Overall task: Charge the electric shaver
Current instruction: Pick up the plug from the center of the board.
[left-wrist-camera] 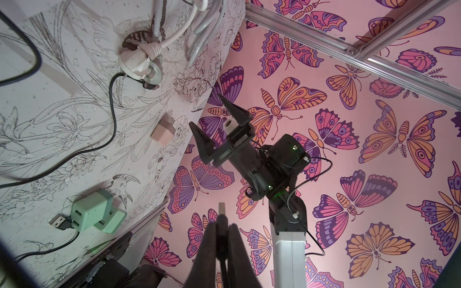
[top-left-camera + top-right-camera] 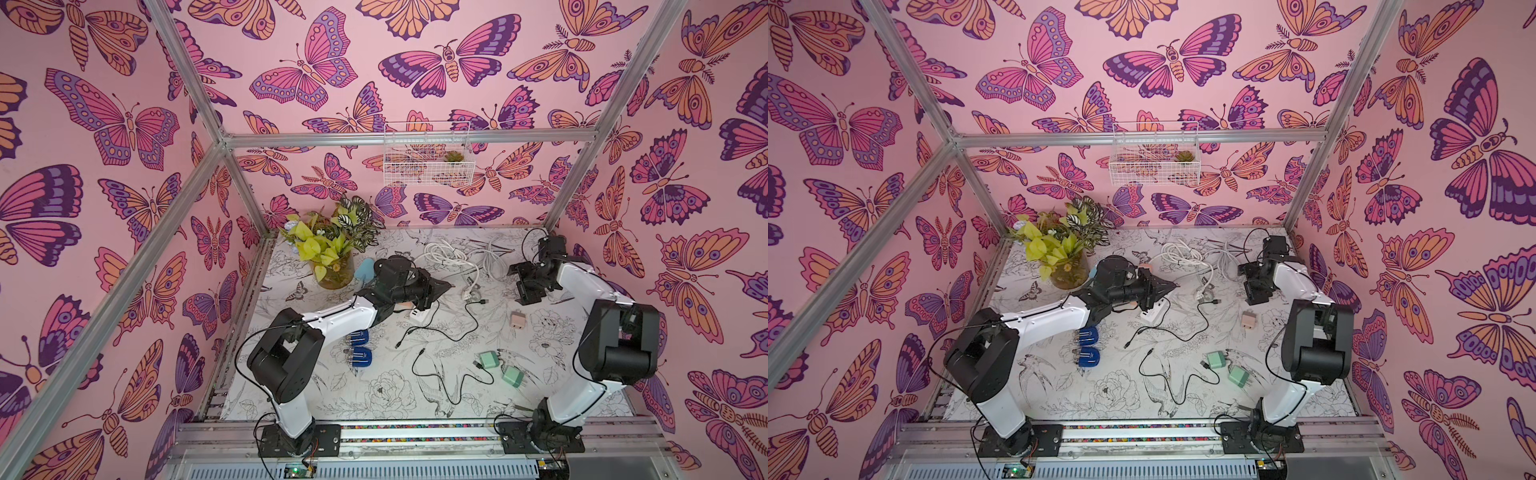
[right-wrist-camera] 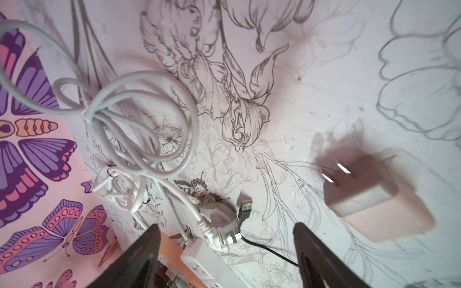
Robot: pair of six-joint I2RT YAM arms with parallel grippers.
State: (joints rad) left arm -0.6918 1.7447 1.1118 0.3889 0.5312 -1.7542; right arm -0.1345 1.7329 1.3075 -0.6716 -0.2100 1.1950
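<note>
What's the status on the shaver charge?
Left tool shut, right tool open, empty. Shaver not clearly visible. Black cables loose across table.

On the desk, the plant stands back left; coiled cords lie back centre, the power strip before them, a wire basket on the wall behind.

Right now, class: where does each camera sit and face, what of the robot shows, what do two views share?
Both top views: high in front, looking down on the table, left arm and right arm.
Left wrist: on its arm, looking across the table past closed jaws at the right arm.
Right wrist: on its arm, looking down past open jaws at the white cable.
Shared: both wrists see the pink charger.
</note>
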